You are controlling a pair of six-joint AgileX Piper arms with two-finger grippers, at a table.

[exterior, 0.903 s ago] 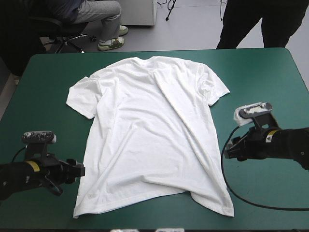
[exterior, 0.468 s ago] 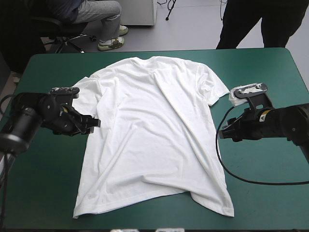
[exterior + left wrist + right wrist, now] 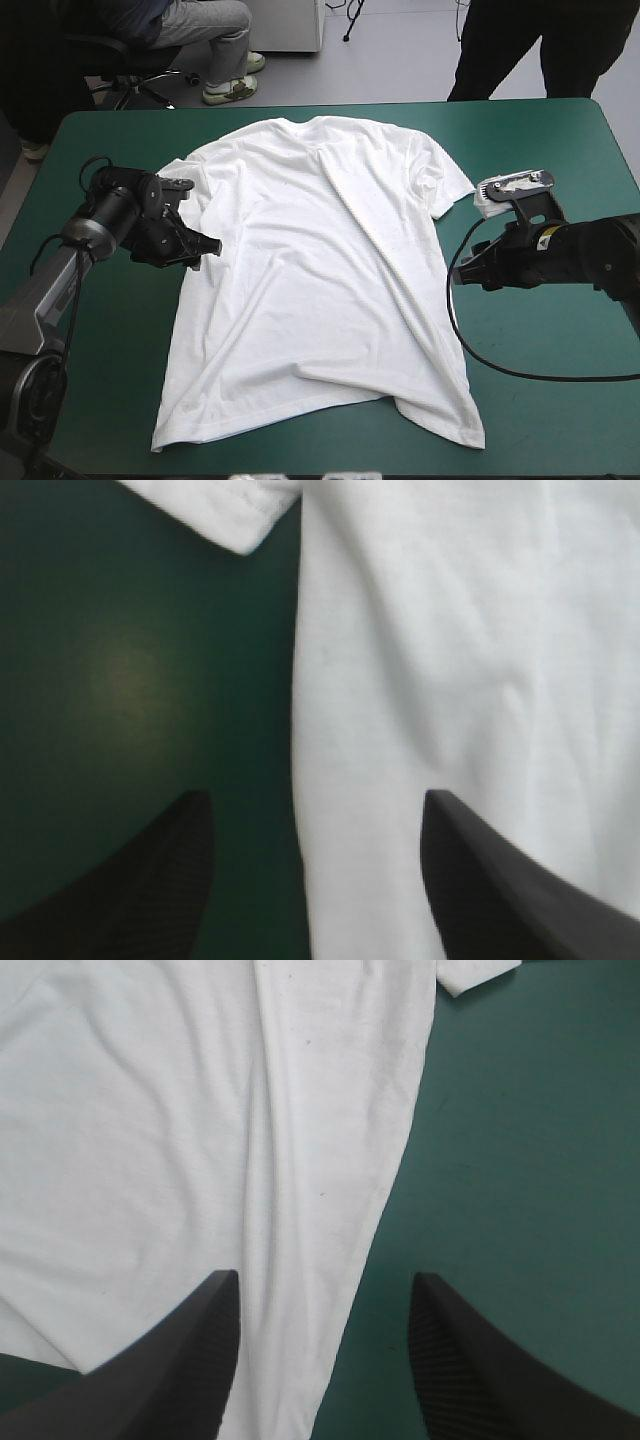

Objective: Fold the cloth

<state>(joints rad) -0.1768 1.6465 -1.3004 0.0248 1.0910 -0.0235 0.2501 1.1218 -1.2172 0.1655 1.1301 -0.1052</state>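
Observation:
The white T-shirt (image 3: 320, 270) lies spread flat on the teal-green cover, collar toward the far edge, hem toward the near edge. My left gripper (image 3: 207, 246) is at the shirt's left side edge, just below the left sleeve. In the left wrist view this gripper (image 3: 315, 880) stands open, its fingers straddling the side edge of the T-shirt (image 3: 460, 680). My right gripper (image 3: 460, 280) hovers at the shirt's right side edge below the right sleeve. In the right wrist view that gripper (image 3: 325, 1360) is open over the right edge of the T-shirt (image 3: 200, 1140).
Bare teal-green cover (image 3: 560, 400) lies to the right of the shirt and also on the left near the front edge (image 3: 90, 400). Long creases run diagonally across the shirt body.
My left arm swung from the near-left corner up to the shirt's left edge under the sleeve. The right gripper shifted slightly toward the far edge and the shirt.

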